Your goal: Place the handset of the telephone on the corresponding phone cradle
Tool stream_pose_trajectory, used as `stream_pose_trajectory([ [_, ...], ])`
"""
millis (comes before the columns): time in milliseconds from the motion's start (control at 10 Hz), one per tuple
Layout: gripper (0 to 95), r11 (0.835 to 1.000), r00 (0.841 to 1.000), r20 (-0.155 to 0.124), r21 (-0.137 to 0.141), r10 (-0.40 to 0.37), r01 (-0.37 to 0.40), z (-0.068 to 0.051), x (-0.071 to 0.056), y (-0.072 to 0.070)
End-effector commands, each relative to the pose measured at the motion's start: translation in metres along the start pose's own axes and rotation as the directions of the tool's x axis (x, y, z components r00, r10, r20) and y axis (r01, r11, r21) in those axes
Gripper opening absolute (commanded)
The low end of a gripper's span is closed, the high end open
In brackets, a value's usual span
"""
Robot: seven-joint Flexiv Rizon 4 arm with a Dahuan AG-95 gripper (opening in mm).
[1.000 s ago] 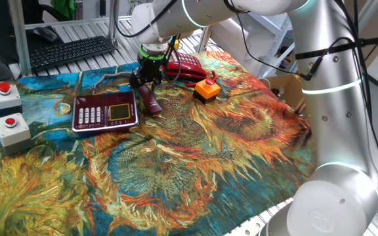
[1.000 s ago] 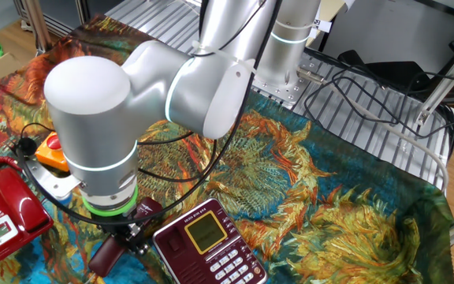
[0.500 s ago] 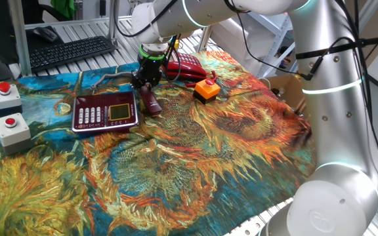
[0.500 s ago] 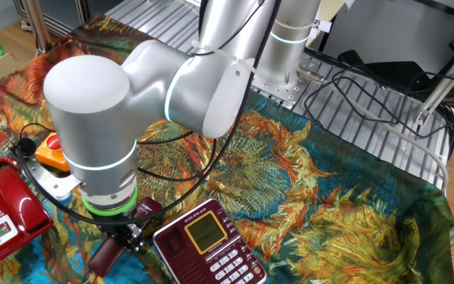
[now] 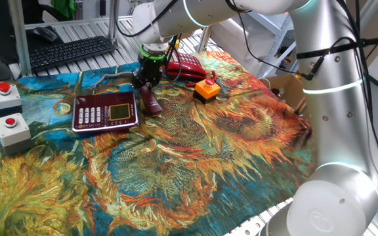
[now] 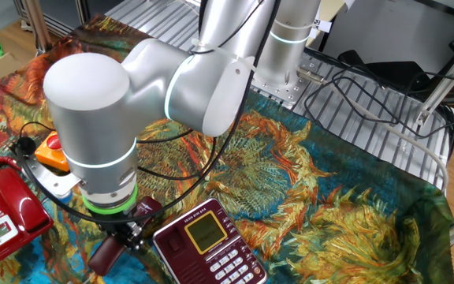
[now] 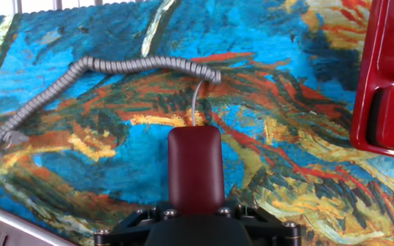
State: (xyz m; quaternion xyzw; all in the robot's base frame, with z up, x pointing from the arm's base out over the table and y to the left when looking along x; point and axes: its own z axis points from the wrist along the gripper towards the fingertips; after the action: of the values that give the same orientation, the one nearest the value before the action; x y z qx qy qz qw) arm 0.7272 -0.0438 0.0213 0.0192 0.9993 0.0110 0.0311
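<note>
The dark maroon handset (image 5: 151, 103) lies on the painted cloth just right of the phone cradle (image 5: 105, 111), a flat maroon base with white keys and a yellowish display. My gripper (image 5: 146, 82) stands over the handset's middle, its fingers closed on it. In the hand view the handset (image 7: 195, 167) runs up from between the jaws of my gripper (image 7: 195, 225), and its grey coiled cord (image 7: 101, 68) trails to the left. The other fixed view shows the handset's end (image 6: 107, 254) beside the cradle (image 6: 207, 244), with my gripper (image 6: 128, 237) under the arm's wrist.
A bright red telephone (image 5: 186, 65) sits just behind the gripper and shows at the right of the hand view (image 7: 388, 82). An orange block (image 5: 207, 90) lies to its right. Two grey boxes with red buttons (image 5: 6, 95) stand at the left, and a keyboard (image 5: 71, 51) lies behind.
The fingers have drawn in around the handset's middle since a second ago. The handset and the arm have hardly moved.
</note>
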Motion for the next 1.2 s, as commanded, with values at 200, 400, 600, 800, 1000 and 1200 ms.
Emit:
stream_pose_trajectory([
  [200, 0.0, 1.0, 1.0, -0.002, -0.015, -0.012, 0.012, -0.018, 0.0, 0.005],
  [400, 0.0, 0.999, 1.0, -0.001, -0.022, -0.027, 0.027, -0.03, -0.001, 0.012],
  [600, 0.0, 0.999, 1.0, -0.009, -0.022, -0.03, 0.029, -0.052, -0.01, 0.02],
  [800, 0.0, 0.999, 0.999, -0.011, -0.021, -0.045, 0.045, -0.062, -0.015, 0.031],
  [1000, 0.0, 0.996, 0.996, -0.014, -0.02, -0.084, 0.083, -0.076, -0.017, 0.048],
  [1200, 0.0, 0.991, 0.991, -0.017, -0.017, -0.133, 0.133, -0.085, -0.016, 0.06],
])
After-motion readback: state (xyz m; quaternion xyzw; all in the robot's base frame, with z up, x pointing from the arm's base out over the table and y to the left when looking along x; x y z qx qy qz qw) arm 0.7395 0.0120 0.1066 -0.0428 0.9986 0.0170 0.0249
